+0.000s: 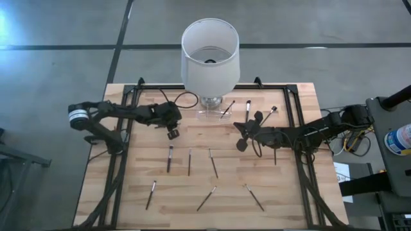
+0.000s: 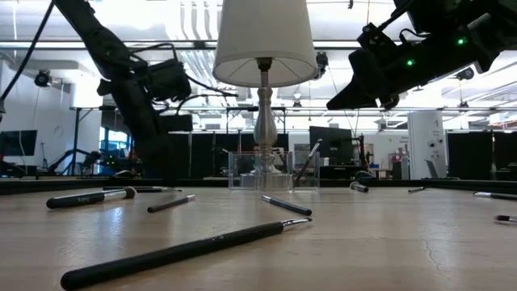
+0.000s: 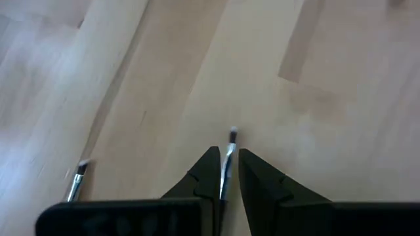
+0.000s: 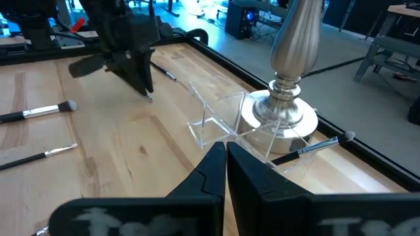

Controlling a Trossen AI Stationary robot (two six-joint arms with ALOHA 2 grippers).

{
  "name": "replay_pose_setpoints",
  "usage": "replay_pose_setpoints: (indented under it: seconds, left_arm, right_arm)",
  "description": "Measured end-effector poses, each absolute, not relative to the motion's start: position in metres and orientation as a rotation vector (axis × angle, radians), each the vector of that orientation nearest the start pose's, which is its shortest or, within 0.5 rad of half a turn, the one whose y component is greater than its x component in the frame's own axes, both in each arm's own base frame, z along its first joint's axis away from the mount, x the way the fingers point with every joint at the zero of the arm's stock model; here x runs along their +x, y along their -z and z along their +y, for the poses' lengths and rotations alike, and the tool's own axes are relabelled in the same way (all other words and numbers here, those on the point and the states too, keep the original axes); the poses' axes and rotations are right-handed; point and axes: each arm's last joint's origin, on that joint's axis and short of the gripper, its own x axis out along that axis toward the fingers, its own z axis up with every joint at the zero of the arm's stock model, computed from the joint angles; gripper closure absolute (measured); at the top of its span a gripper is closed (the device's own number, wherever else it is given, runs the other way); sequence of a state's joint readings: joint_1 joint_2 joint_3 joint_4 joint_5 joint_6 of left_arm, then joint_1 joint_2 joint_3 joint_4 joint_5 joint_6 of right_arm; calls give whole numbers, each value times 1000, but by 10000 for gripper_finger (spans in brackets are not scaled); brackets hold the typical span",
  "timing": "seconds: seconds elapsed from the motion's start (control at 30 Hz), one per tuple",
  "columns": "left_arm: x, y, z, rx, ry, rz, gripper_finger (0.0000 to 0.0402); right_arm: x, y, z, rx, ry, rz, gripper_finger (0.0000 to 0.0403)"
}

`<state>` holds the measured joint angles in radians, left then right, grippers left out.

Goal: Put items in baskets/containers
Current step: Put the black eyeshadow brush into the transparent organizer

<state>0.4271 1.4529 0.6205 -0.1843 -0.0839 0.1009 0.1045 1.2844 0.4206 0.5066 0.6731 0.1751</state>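
Note:
My left gripper [image 1: 172,133] hovers over the table left of the clear holder [image 1: 212,113], shut on a thin dark brush [image 3: 228,162]; the right wrist view shows it pointing down [image 4: 146,90]. My right gripper [image 4: 225,156] is shut and empty, in the air right of the holder [image 4: 226,124]. The holder stands at the lamp's foot, and one brush [image 4: 315,147] leans in it. Several more brushes lie flat on the wood, such as [image 1: 170,157], [image 1: 213,163], [image 1: 206,198]. My left gripper pinches the brush between its two fingers [image 3: 205,172], coming from above and pointing down. The brush runs along the fingers. Its silvery ferrule and bristle tip [image 3: 231,137] stick out past the fingertips. It is lifted clear of the table.
A lamp with a large white shade [image 1: 210,54] and a silvery stem [image 4: 295,46] stands at the far middle, right behind the holder. A black frame [image 1: 292,122] borders the table. More brushes lie near the holder [image 1: 248,109], [image 1: 270,115] and toward the near edge [image 1: 151,194], [image 1: 253,197].

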Motion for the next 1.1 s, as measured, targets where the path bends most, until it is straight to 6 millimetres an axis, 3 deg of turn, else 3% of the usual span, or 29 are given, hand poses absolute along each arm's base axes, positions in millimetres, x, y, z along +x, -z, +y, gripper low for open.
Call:
replay_pose_setpoints:
  seconds: [0.4, 0.7, 0.93, 1.1]
  left_arm:
    - [228, -128, 108, -83, -397, 1099, 356]
    - [229, -126, 105, -125, -419, 1104, 396]
    - [222, -141, 94, -138, -432, 1092, 400]
    - [214, -166, 88, -147, -437, 1008, 400]
  right_arm:
    - [235, -178, 7, 29, 586, 285, 394]
    - [235, -178, 7, 29, 586, 285, 394]
    - [235, -178, 8, 31, 585, 284, 394]
    - [235, -178, 8, 31, 581, 284, 394]
